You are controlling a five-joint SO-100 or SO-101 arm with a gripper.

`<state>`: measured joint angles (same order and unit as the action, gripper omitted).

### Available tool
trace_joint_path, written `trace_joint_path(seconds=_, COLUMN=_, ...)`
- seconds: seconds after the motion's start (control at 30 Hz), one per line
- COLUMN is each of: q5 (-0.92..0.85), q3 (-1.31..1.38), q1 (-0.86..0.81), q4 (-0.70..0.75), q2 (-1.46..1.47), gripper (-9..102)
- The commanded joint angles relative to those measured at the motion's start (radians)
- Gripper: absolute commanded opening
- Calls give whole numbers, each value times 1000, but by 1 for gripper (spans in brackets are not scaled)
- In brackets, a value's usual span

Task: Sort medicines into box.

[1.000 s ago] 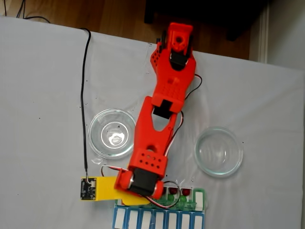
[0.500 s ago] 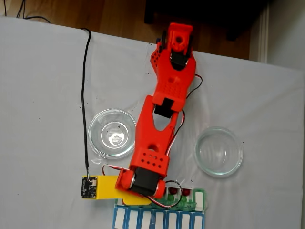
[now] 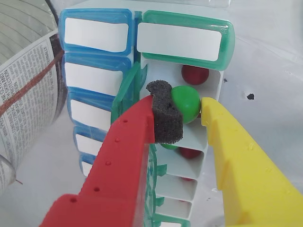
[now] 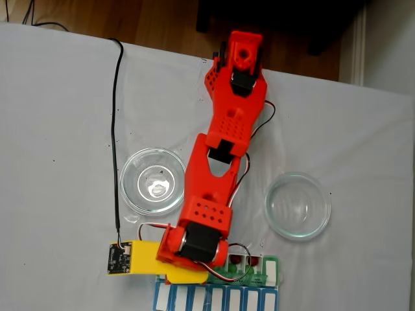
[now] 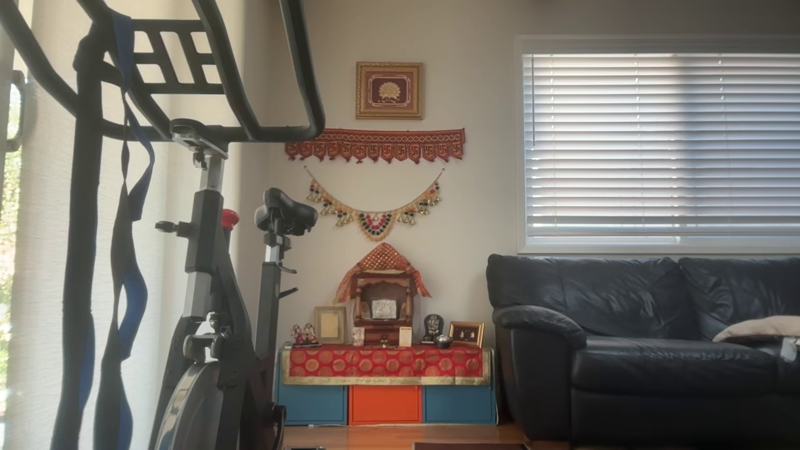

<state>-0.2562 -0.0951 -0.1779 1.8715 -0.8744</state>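
In the wrist view my gripper [image 3: 185, 108] is shut on a bright green medicine [image 3: 187, 101]. The ball sits between the foam pad of the red finger [image 3: 163, 118] and the yellow finger [image 3: 222, 137]. It hangs just above an open white compartment of the box [image 3: 184, 40]. A dark red medicine [image 3: 195, 74] lies in the compartment behind it. Another red one [image 3: 189, 152] and a green one [image 3: 168, 145] lie in the compartment beneath the fingers. In the fixed view the red arm reaches down to the box [image 4: 220, 298] at the bottom edge, and the gripper [image 4: 194, 275] is mostly hidden under the wrist.
Two clear round glass dishes stand on the white table, one left of the arm [image 4: 152, 181] and one right [image 4: 298, 206]. A black cable [image 4: 115, 129] runs down to the wrist camera [image 4: 120, 258]. The box's blue-lidded row [image 3: 94, 33] is closed. The other view shows a room with an exercise bike and a sofa.
The wrist has shifted slightly right and up in the picture, and the forearm has dropped a little. Dishes and box have not moved.
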Motion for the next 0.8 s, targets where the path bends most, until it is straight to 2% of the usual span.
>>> trace_joint_path(seconds=0.0, q5=-12, q3=74, q1=21, q4=35, q2=-44, gripper=1)
trace_joint_path(seconds=0.17, q5=-21, q3=48, q1=32, q4=35, q2=-46, gripper=1)
trace_joint_path(seconds=0.6, q5=-29, q3=-23, q1=60, q4=35, q2=-61, gripper=18)
trace_joint_path(seconds=0.77, q5=-23, q3=-20, q1=51, q4=35, q2=-67, gripper=21)
